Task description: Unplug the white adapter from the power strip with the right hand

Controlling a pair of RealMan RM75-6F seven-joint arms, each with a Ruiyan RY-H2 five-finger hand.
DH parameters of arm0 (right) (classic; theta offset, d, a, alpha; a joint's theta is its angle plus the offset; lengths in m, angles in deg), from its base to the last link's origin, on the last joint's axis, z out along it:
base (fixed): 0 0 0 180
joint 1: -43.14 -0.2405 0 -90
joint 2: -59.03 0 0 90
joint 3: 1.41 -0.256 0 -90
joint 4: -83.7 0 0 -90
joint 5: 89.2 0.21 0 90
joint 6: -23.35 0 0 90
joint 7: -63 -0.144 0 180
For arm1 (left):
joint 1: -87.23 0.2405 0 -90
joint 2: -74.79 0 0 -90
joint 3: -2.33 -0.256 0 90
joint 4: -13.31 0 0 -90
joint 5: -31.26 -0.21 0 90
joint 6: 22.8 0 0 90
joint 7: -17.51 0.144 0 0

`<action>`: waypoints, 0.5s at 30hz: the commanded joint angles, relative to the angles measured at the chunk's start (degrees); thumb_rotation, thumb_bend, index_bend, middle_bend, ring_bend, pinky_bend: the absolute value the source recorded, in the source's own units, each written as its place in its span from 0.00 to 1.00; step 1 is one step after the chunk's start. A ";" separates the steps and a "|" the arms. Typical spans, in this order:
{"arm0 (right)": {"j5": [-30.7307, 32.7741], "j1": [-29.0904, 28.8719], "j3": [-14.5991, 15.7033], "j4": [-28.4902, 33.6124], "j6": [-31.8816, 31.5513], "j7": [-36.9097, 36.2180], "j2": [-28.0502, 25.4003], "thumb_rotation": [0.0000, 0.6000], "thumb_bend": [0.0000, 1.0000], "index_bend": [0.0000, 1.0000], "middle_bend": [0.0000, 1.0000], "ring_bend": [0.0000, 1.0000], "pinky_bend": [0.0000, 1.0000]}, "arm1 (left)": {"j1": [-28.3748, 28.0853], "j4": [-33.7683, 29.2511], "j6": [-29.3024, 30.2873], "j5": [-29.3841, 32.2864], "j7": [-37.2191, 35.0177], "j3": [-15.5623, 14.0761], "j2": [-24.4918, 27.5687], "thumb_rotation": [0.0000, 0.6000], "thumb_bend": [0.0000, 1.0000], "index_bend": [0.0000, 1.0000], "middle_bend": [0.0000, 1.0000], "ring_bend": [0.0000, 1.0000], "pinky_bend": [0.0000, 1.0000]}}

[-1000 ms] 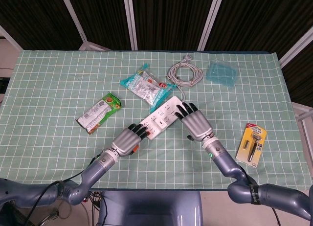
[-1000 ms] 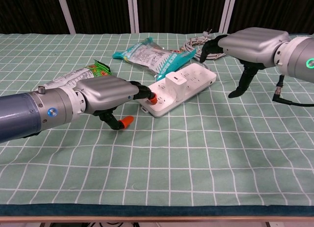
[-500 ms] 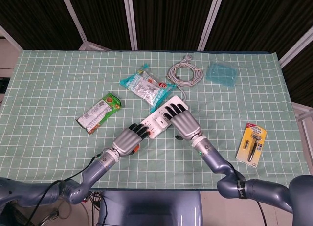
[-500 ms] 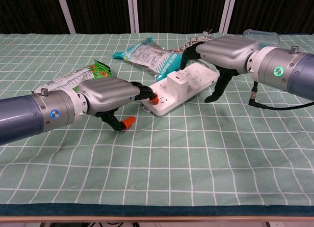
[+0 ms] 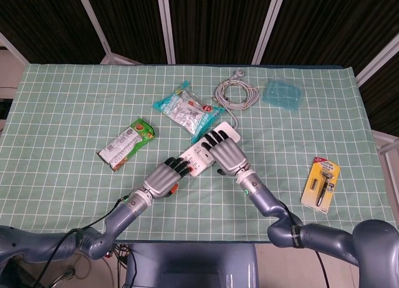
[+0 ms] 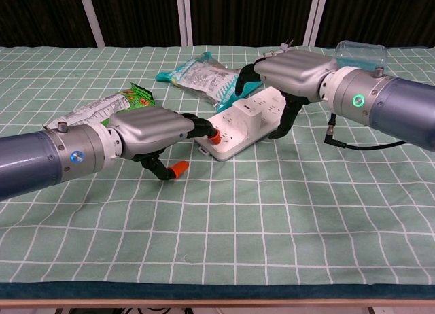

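While the left hand presses the power strip, fingers apart, the right hand hovers spread above the white adapter; nothing grasped.

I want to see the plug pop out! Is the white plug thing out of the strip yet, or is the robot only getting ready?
Not out yet. Done: the left hand rests its fingers on the near end of the power strip. Happening now: the right hand hovers over the white adapter, which sits plugged in; I can't see a grip on it. Left to do: grip it and pull it out.
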 commanded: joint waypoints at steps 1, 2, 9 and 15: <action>0.47 -0.51 0.06 -1.44 0.60 -0.03 0.90 1.00 0.19 0.27 0.16 0.12 0.18 | 0.02 0.12 -0.10 -0.02 -0.11 -0.18 0.13 1.00 0.51 0.17 0.13 0.07 0.16; 0.63 -0.63 0.01 -1.78 0.72 -0.10 1.11 1.00 0.19 0.27 0.16 0.12 0.18 | 0.04 0.17 -0.12 -0.06 -0.18 -0.25 0.15 1.00 0.51 0.17 0.13 0.07 0.16; 1.28 -1.46 -0.12 -3.48 1.45 -0.07 2.41 1.00 0.20 0.29 0.16 0.12 0.18 | 0.16 0.53 -0.05 -0.29 -0.90 -0.40 0.04 1.00 0.51 0.17 0.13 0.07 0.16; 1.24 -2.14 0.00 -5.18 1.76 -0.18 3.86 1.00 0.23 0.29 0.17 0.12 0.18 | 0.19 1.01 -0.25 -0.74 -1.08 -0.91 -0.37 1.00 0.51 0.17 0.13 0.07 0.16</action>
